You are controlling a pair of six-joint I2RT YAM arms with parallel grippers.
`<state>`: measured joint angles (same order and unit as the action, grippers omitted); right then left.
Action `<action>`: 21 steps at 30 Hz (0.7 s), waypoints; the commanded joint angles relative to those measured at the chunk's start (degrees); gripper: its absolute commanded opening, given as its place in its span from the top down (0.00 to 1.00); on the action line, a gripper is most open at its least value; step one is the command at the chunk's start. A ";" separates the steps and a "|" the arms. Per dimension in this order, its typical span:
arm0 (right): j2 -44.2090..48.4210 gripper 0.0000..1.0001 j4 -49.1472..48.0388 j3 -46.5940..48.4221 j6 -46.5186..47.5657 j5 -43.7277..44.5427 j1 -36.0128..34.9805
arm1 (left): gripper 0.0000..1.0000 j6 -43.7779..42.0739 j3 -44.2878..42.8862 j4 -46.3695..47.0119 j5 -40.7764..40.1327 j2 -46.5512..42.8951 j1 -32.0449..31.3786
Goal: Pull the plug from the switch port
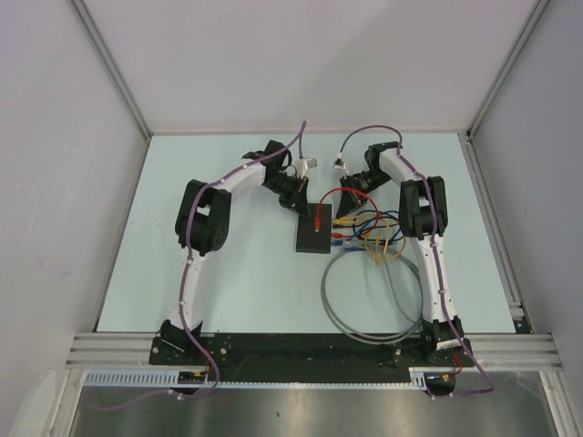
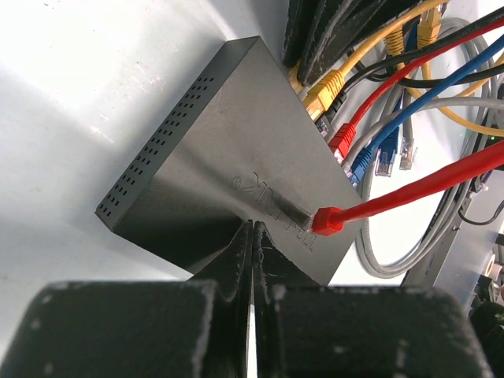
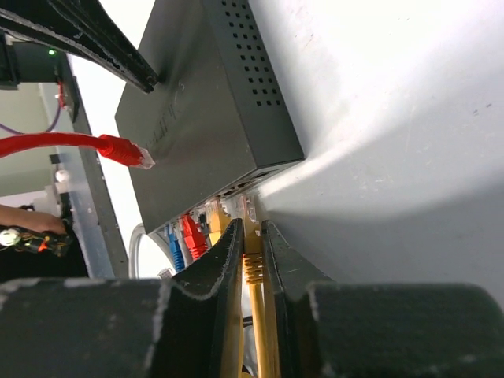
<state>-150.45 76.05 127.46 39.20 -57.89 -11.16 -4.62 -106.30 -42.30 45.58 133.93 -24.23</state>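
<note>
Grasping: right claw [image 3: 252, 236] seemingly pinches the yellow plug [image 3: 252, 272]; left claw [image 2: 252, 236], pressed together, pins the switch [image 2: 236, 150] beneath. Next: pull straight out.

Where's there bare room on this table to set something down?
Bare table lies between the switch and the left arm, and along the far wall. Crowded right of the switch: coloured cables, grey cable loop, right claw on a yellow plug.
</note>
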 commanded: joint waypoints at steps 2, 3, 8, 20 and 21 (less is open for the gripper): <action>1.30 0.94 -1.69 4.02 0.09 2.87 0.43 | 1.00 -3.82 1.36 -0.50 -10.78 2.04 -0.82; 1.48 0.94 -1.78 4.11 -0.26 2.87 0.70 | 1.00 -3.90 1.27 -0.50 -10.69 2.04 -0.82; 1.83 0.94 -1.61 4.81 -0.35 3.66 0.70 | 1.00 -3.99 1.27 -0.59 -10.52 1.78 -0.73; 3.32 0.96 -4.33 7.89 -3.51 6.21 1.14 | 1.00 -3.29 -2.42 -0.85 -9.20 0.72 -0.56; 3.58 0.96 -4.51 8.24 -3.86 6.30 1.40 | 1.00 -3.29 -3.03 -1.11 -8.85 0.46 -0.47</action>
<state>-150.45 73.84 132.53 37.04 -52.45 -10.55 -5.10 -107.59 -42.92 43.62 133.82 -24.53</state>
